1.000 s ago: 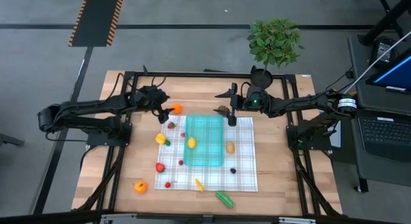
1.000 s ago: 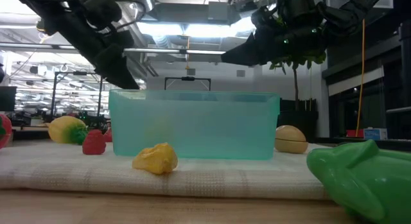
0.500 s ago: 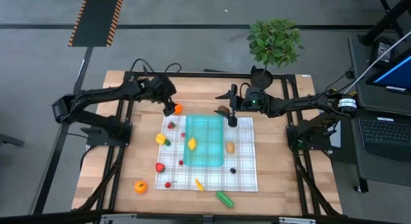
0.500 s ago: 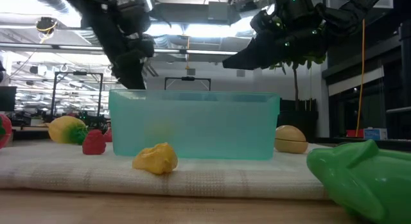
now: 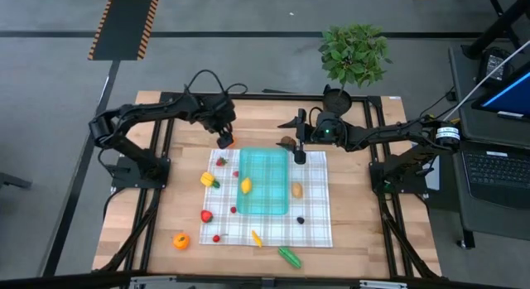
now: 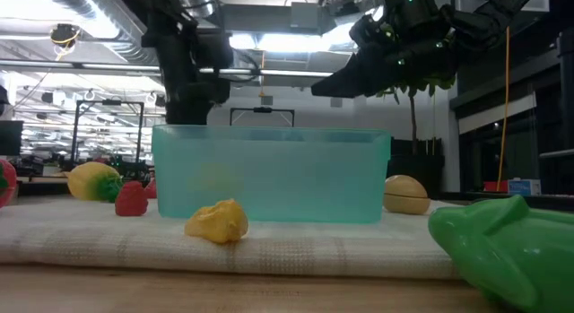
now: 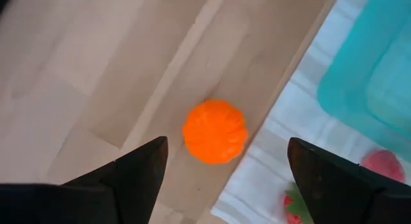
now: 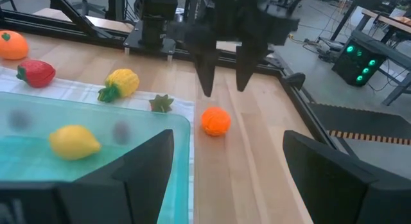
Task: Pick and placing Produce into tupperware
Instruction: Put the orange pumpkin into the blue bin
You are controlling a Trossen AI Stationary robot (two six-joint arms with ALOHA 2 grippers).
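A small round orange produce piece [image 7: 215, 131] lies on the bare wood just off the far left corner of the teal tupperware [image 5: 265, 181]. My left gripper [image 7: 228, 147] hangs open right above it, fingers pointing steeply down, tips [image 8: 207, 88] clear of it. A yellow lemon [image 5: 246, 185] lies inside the tupperware. My right gripper [image 5: 298, 152] waits open over the tupperware's far right corner, beside a brown piece [image 5: 286, 142]. More produce lies scattered on the checked cloth [image 5: 319, 223].
A yellow pineapple [image 5: 207, 179], a strawberry [image 5: 221, 161] and red pieces lie left of the tupperware. A brown potato [image 5: 296, 190] lies right of it, and a green piece [image 5: 289, 256] and an orange one [image 5: 180, 240] lie near the front edge. A potted plant [image 5: 354, 53] stands at the far right.
My left gripper has swung toward the table's right edge, from left of the orange piece to directly over it, and has tipped to point more steeply down. Its fingers have stayed open.
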